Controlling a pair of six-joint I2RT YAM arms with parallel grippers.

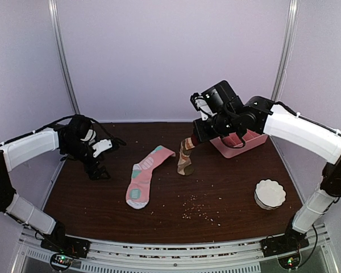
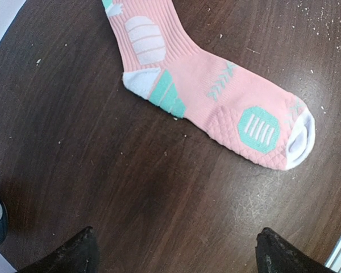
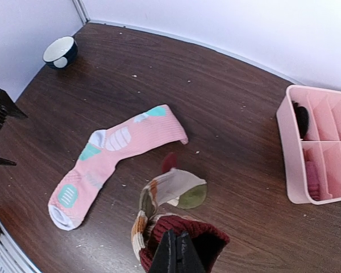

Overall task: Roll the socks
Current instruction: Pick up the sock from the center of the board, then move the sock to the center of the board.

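"At the right gripper (image 3: 176, 257), how do the jaws stand?" asks the student.

"Together, clamped on the maroon cuff of the beige sock (image 1: 186, 160)," answers the tutor. "The cuff is lifted. The rest hangs down, and its folded lower part rests on the table (image 1: 233, 176)."

"And the left gripper (image 2: 179, 255)?"

"Jaws fully apart, fingers pointing down over bare wood near the table's left edge. They touch neither sock."

"Where is the pink sock (image 1: 143, 179)?"

"Flat on the table, left of centre, between the two grippers. Its cuff points toward the back and the beige sock, near it but apart. Its toe points toward the near edge. The mint patches face up."

"What lies further out?"

"A pink divided tray (image 1: 241, 145) stands at the back right, close to the rear edge and just behind the right gripper. A white bowl (image 1: 270, 193) sits toward the right edge, well apart from both socks. A dark bowl (image 3: 61, 51) sits at the table's rim beside the wall, beyond the left gripper in the right wrist view."

"Where is the open room?"

"A band of bare wood separates the left fingers from the pink sock. A wider stretch runs from the socks to the near edge and across to the white bowl, strewn only with crumbs (image 1: 200, 208). Pale walls close the back and both sides."
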